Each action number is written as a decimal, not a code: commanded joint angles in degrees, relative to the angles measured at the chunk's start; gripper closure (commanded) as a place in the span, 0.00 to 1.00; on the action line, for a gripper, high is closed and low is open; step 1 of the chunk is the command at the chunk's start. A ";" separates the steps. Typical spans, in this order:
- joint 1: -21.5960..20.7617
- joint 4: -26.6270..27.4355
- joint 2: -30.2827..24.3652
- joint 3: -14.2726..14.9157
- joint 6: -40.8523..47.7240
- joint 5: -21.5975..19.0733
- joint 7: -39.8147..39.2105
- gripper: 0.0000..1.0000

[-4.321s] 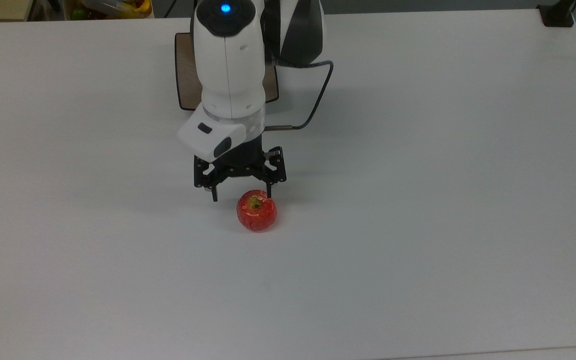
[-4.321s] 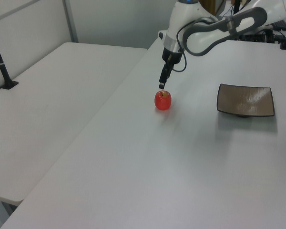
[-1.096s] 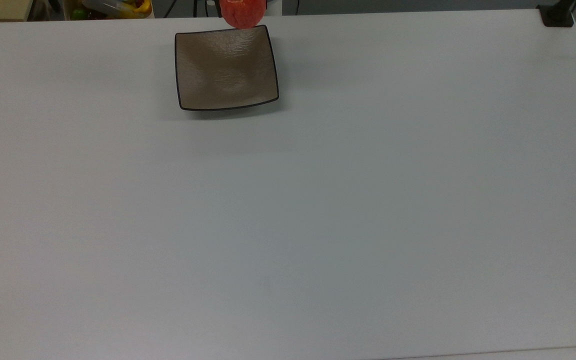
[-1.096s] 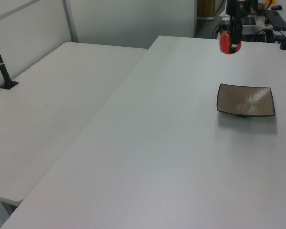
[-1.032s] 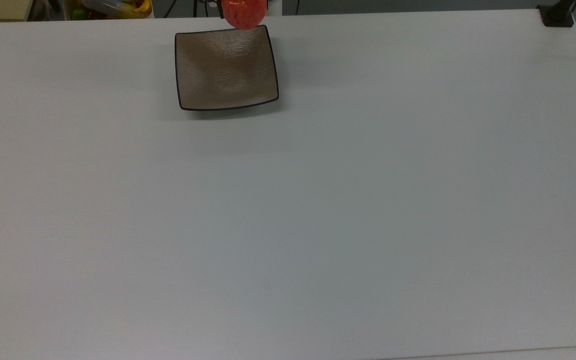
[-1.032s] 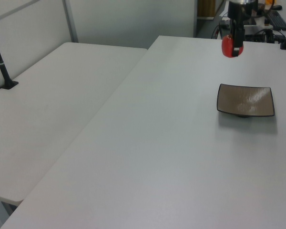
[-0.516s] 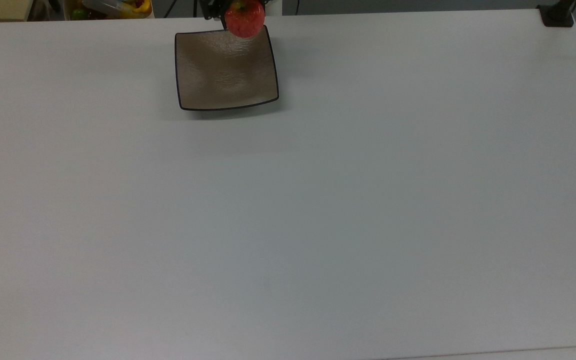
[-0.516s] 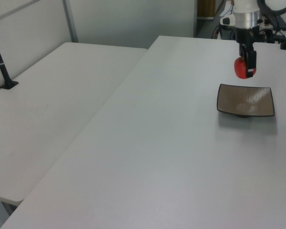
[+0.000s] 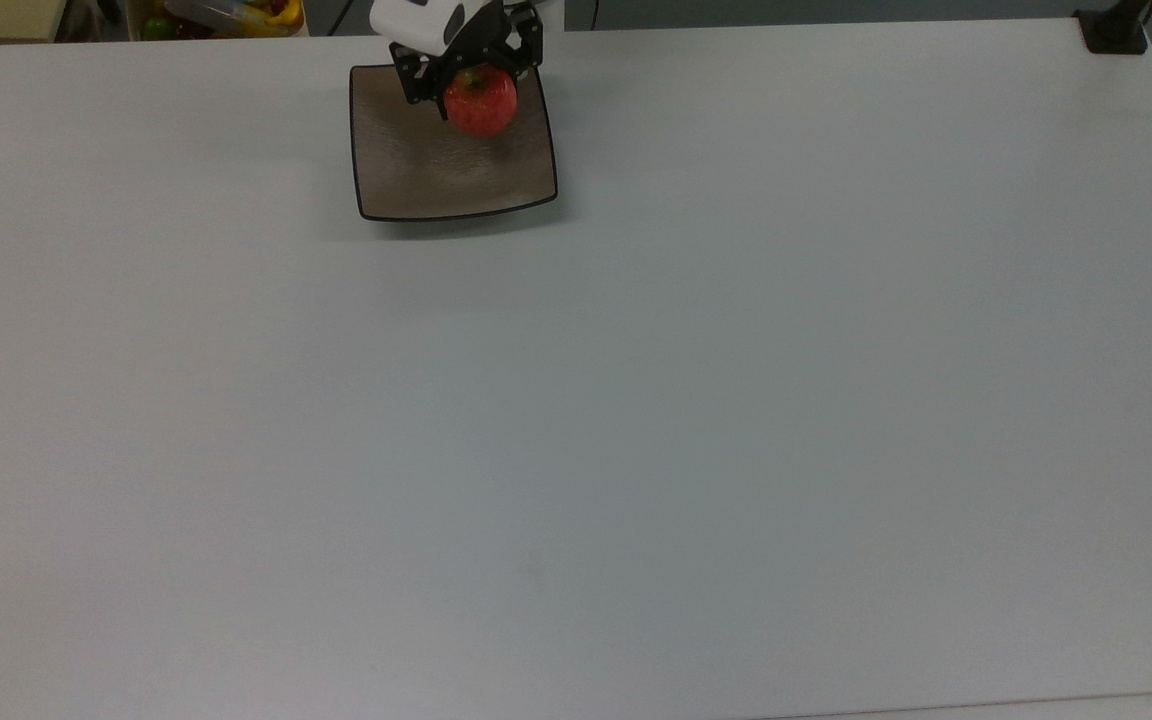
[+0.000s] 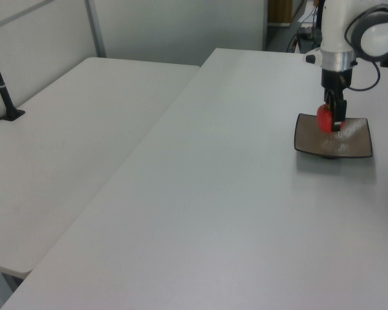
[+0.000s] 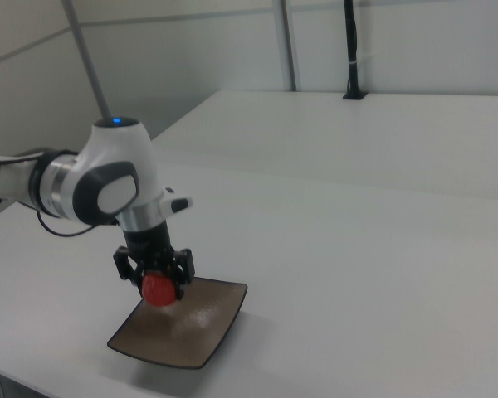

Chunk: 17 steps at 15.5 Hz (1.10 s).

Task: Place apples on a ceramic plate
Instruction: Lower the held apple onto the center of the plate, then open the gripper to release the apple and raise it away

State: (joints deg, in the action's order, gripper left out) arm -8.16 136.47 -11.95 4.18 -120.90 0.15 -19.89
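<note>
The tool [image 9: 476, 92] is clamped on the apple [image 9: 481, 103], one finger on either side, and hangs over the plate [image 9: 406, 180]. In the top view the apple sits toward the plate's far right part, not its middle; in the left view it hangs just above the dish, and I judge it not yet resting there. To do this step well, bring the apple nearer the plate's centre, lower it straight down until it touches the shallow floor, and only then part the fingers; a round apple dropped near an upturned edge may roll off onto the desk [image 9: 636, 420]. Lift straight up afterwards so the fingers do not drag it.

The gap between apple and plate is hard to judge. The arm is cut off at the top view's upper edge, and the tool's body hides the plate's far rim.
</note>
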 commanded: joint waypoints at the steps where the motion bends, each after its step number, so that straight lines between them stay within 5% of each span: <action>1: 1.83 2.83 1.92 -0.23 -7.48 0.12 -2.09 0.42; 6: 2.80 4.32 6.23 -0.14 -13.65 1.26 -2.18 0.41; 9: 2.97 4.41 6.24 -0.14 -13.14 1.35 -2.18 0.30; 12: 3.76 4.24 5.97 -0.14 -12.87 1.35 -2.00 0.00; 17: 3.68 2.75 5.36 -0.23 -10.77 1.35 -1.30 0.00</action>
State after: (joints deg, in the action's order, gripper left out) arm -4.75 139.86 -5.32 4.19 -133.18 0.93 -20.97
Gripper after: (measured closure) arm 0.000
